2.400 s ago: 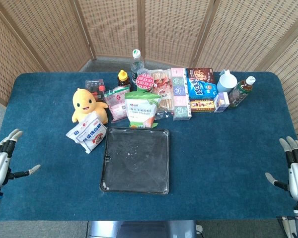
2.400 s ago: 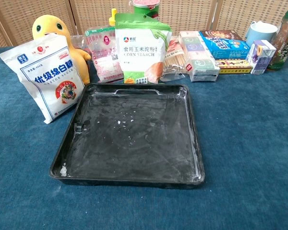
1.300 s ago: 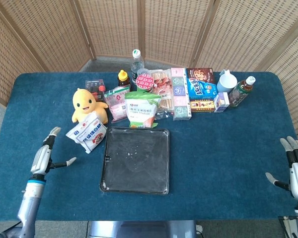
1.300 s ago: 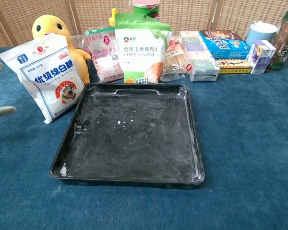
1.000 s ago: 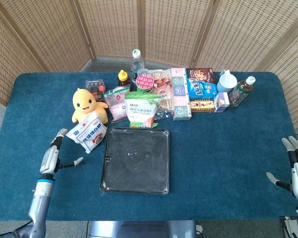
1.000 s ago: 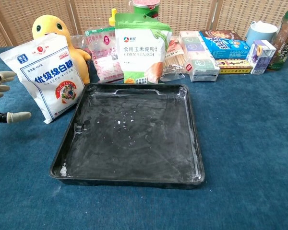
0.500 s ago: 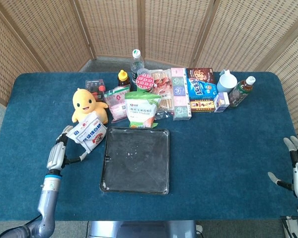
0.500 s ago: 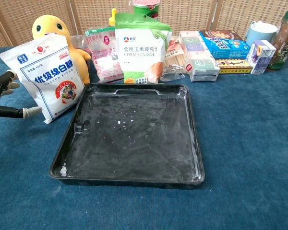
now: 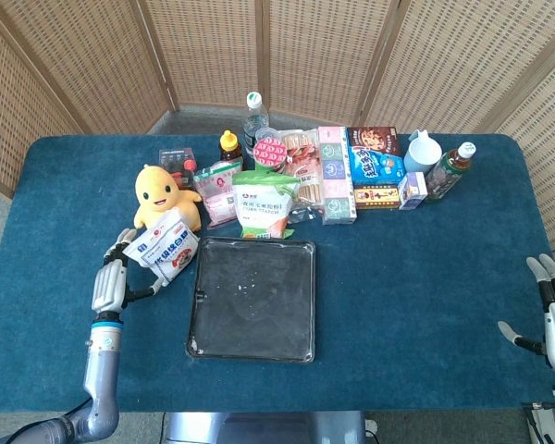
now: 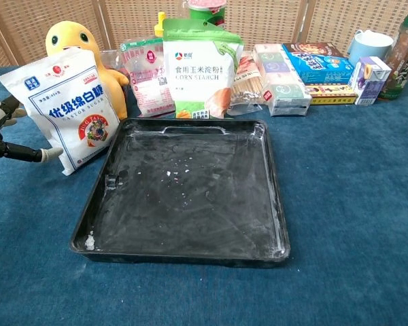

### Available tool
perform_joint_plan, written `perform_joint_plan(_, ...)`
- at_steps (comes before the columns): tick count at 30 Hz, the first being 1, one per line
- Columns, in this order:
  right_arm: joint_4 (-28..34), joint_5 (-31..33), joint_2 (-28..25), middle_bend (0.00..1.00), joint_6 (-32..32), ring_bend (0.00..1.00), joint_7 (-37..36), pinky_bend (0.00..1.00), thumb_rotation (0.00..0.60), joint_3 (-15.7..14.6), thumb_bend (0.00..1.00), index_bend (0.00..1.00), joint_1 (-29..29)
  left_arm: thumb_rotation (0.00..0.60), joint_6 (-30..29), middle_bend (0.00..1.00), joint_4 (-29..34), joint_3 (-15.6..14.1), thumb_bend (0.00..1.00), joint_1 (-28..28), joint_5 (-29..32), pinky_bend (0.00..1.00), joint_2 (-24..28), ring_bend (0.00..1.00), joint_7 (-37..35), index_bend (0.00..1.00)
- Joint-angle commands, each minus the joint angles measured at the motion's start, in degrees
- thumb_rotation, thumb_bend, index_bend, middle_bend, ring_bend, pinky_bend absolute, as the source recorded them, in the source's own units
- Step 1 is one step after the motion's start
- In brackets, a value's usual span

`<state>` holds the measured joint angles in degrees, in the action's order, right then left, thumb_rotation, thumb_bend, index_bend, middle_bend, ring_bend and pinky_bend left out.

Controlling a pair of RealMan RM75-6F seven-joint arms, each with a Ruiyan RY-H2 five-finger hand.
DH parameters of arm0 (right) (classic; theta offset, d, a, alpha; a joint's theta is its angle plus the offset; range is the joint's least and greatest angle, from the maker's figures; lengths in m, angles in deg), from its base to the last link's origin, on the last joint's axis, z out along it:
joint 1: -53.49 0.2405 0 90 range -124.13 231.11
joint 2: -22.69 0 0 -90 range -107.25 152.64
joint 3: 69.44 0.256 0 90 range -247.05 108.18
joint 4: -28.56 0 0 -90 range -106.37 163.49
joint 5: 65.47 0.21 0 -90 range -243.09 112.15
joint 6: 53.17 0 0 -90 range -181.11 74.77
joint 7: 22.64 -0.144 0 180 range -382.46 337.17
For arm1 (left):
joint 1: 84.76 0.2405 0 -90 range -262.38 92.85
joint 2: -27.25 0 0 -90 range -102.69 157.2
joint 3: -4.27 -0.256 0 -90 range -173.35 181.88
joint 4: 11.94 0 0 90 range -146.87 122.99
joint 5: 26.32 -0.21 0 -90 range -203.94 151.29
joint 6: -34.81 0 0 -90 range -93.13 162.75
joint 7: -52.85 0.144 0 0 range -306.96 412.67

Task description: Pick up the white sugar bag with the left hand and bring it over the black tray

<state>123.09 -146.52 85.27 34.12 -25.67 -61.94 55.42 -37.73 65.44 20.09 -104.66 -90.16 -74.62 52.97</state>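
The white sugar bag (image 9: 163, 244) is stood on the blue table (image 9: 425, 268), leaning back against a yellow plush toy (image 9: 163, 196), toward the table's left side and just off the far left corner of the black tray (image 9: 252, 298). The bag's lower right corner is seen very near the tray's rim; whether they touch cannot be told. Open cloth is left on the bag's left, out to the table's left edge. The tray is set near the middle of the table, its near rim close to the front edge. Directly behind the tray a corn starch pouch (image 10: 194, 68) is stood, and a crowded row of boxes, packets and bottles is ranged along the far side.

The left hand (image 9: 110, 276) is held wide beside the bag's left edge, nothing grasped; in the chest view its thumb tip (image 10: 51, 155) is seen at the bag's lower left side, touching or nearly so. The right hand (image 9: 553, 317) is kept at the table's right front corner, fingers spread, nothing in it.
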Motion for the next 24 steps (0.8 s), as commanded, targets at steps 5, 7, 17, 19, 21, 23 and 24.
perform_joint_plan(5, -0.14, 0.01, 0.05, 0.0, -0.28, 0.0, -0.21, 0.0, 0.6, -0.04, 0.0, 0.01, 0.12, 0.597, 0.29, 0.0, -0.43, 0.22, 0.23, -0.71, 1.31, 0.04, -1.8, 0.05, 1.92, 0.0)
perform_joint_plan(7, -0.16, -0.1, 0.03, 0.0, -0.25, 0.0, -0.28, 0.0, 0.6, -0.09, 0.0, 0.01, 0.12, 0.599, 0.29, 0.0, -0.97, 0.44, 0.23, -0.88, 1.65, 0.04, -2.34, 0.05, 2.18, 0.0)
perform_joint_plan(17, 0.2, -1.54, 0.19, 0.0, 0.23, 0.0, 0.37, 0.0, 0.6, -0.64, 0.0, 0.01, 0.12, 0.6, 1.34, 0.0, -3.68, 1.28, 0.24, -2.09, 2.9, 0.07, -5.59, 0.05, 2.08, 0.0)
perform_joint_plan(19, 0.23, -1.56, 0.06, 0.0, 0.25, 0.0, -0.01, 0.0, 0.6, -0.65, 0.0, 0.01, 0.07, 0.6, 1.65, 0.0, -3.8, 1.5, 0.25, -2.39, 3.03, 0.13, -5.9, 0.05, 2.11, 0.0)
perform_joint_plan(21, 0.23, -1.57, -0.07, 0.0, 0.34, 0.0, -0.31, 0.0, 0.6, -0.6, 0.0, 0.01, 0.04, 0.599, 1.77, 0.0, -3.9, 1.69, 0.25, -2.69, 2.95, 0.14, -6.12, 0.05, 2.17, 0.0)
perform_joint_plan(23, 0.28, -1.65, -0.21, 0.0, 0.52, 0.0, -0.6, 0.0, 0.6, -0.56, 0.0, 0.01, -0.03, 0.598, 1.84, 0.0, -3.9, 1.94, 0.25, -3.0, 3.06, 0.14, -6.42, 0.05, 2.53, 0.0)
perform_joint_plan(24, 0.31, -1.69, -0.26, 0.0, 0.57, 0.0, -0.67, 0.0, 0.6, -0.57, 0.0, 0.01, -0.06, 0.597, 1.83, 0.0, -3.89, 1.97, 0.25, -3.13, 3.06, 0.14, -6.51, 0.05, 2.78, 0.0)
